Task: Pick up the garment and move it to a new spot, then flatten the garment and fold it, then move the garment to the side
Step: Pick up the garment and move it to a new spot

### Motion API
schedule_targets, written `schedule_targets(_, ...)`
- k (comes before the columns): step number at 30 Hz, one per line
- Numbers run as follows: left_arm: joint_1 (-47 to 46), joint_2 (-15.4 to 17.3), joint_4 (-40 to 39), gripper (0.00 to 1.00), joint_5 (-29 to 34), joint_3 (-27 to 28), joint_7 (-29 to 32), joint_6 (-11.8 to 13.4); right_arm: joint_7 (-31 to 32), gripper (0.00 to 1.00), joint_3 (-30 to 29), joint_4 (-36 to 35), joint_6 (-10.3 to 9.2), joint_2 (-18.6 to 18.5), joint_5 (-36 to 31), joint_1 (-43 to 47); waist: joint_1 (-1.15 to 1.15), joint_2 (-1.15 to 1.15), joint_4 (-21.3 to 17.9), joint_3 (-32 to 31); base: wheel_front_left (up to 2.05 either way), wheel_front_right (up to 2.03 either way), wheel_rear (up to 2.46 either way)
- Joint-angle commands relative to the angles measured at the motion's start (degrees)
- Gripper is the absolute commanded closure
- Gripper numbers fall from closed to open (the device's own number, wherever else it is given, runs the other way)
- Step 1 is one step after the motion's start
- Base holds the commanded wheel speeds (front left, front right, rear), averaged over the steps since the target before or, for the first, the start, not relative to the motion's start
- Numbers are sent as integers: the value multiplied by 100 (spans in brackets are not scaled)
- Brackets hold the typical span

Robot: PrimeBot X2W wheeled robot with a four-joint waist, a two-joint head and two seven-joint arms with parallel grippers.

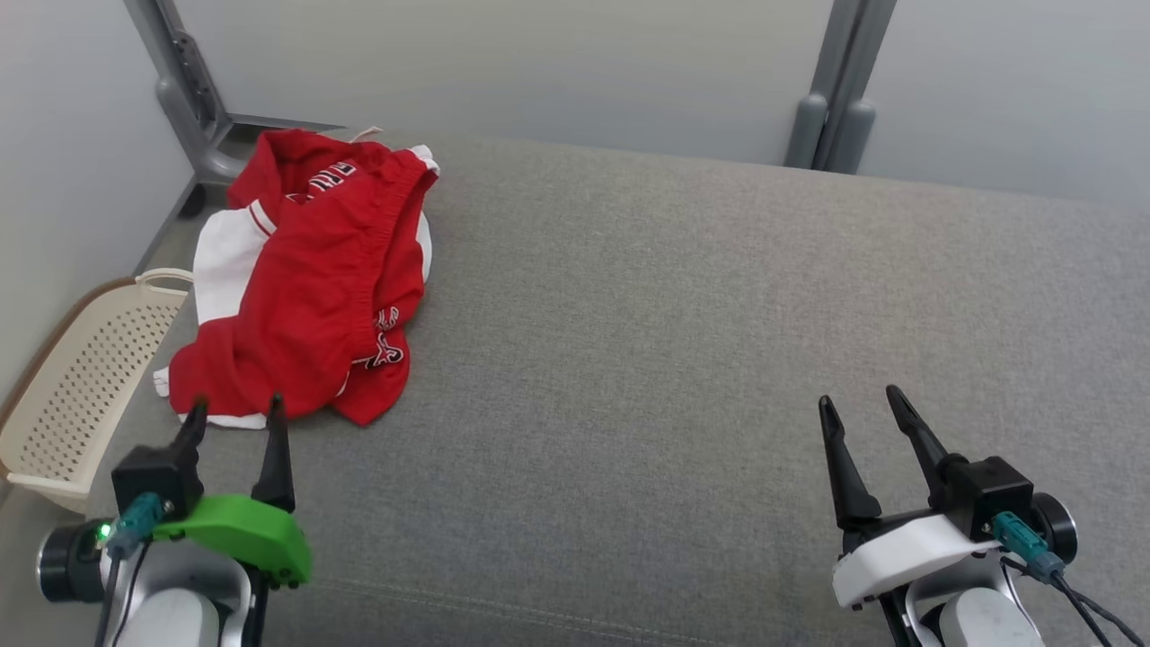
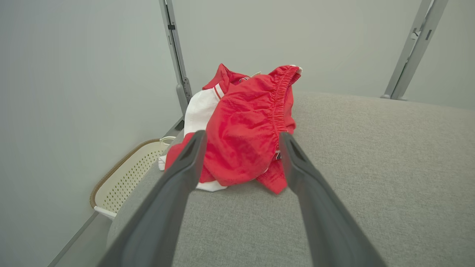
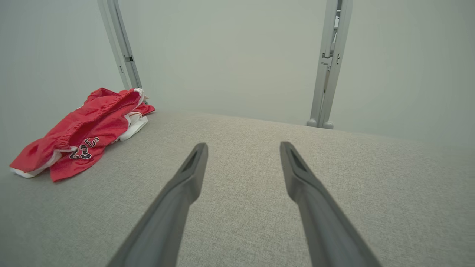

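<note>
Red shorts [image 1: 305,279] lie bunched at the grey cushion's [image 1: 674,359] far left. The left gripper [image 1: 236,404] sits right by them, the right gripper [image 1: 858,396] far off. Both are spread wide, holding nothing.

grey fabric-covered surface [image 1: 701,341], faint seam [image 1: 503,602] ran along the near side, red and white garment [image 1: 305,296] lay crumpled in a heap at the far left corner, right by the edge
</note>
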Motion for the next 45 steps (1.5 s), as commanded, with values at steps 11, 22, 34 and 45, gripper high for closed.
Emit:
schedule_targets(11,-1400,263,1190,0,-85,-28,235,-214,-20,0,-68,-189,0,-26,-372,-643,0,0,-715,1228,0,0,0)
schedule_targets(22,-2005,316,1985,0,-166,-42,-21,-290,-21,0,-95,-277,0,-25,-464,-984,0,0,-997,1882,0,0,0)
schedule_targets(34,-2417,460,2580,0,-146,23,-220,-16,-21,0,-103,-309,0,-25,-467,-1084,0,0,-1145,2131,0,0,0)
schedule_targets(45,-2140,498,2513,21,-397,274,-416,185,-20,0,-144,-347,0,-25,-366,-1009,0,0,-1100,2086,0,0,0)
